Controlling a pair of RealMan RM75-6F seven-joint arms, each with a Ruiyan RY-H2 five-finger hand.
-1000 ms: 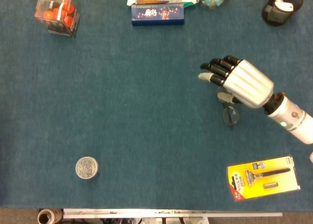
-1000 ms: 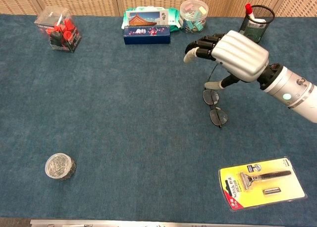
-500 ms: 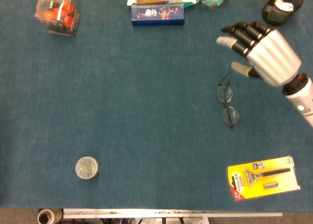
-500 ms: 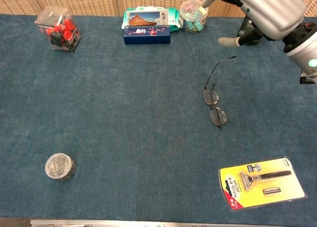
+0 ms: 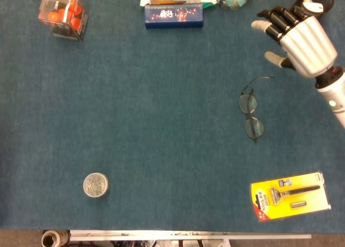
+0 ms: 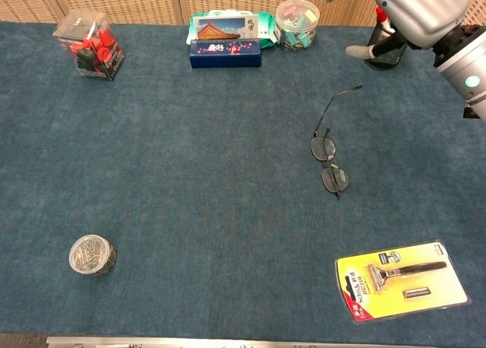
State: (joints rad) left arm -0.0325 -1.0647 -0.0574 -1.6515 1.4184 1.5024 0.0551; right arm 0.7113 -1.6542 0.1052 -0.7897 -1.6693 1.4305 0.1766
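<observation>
Fingers apart on right hand [image 5: 301, 35], up in the air, holding nothing, touching nothing. Hung near black pen cup [image 6: 389, 50] at back of table [image 5: 161, 128]. Glasses [image 5: 250, 110] lying flat below, well apart from hand, one arm folded out. Farther off, razor pack [image 5: 290, 196] near front edge. Left hand out of sight.

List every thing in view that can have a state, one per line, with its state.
right hand: raised, fingers apart, holding nothing
glasses: lying on the table, one temple arm unfolded, untouched
razor pack: flat, sealed on its yellow card
round tin: upright, lid on
clear box of red pieces: closed
pen cup: upright, red-capped marker inside
clear tub: lid on
left hand: not in view
</observation>
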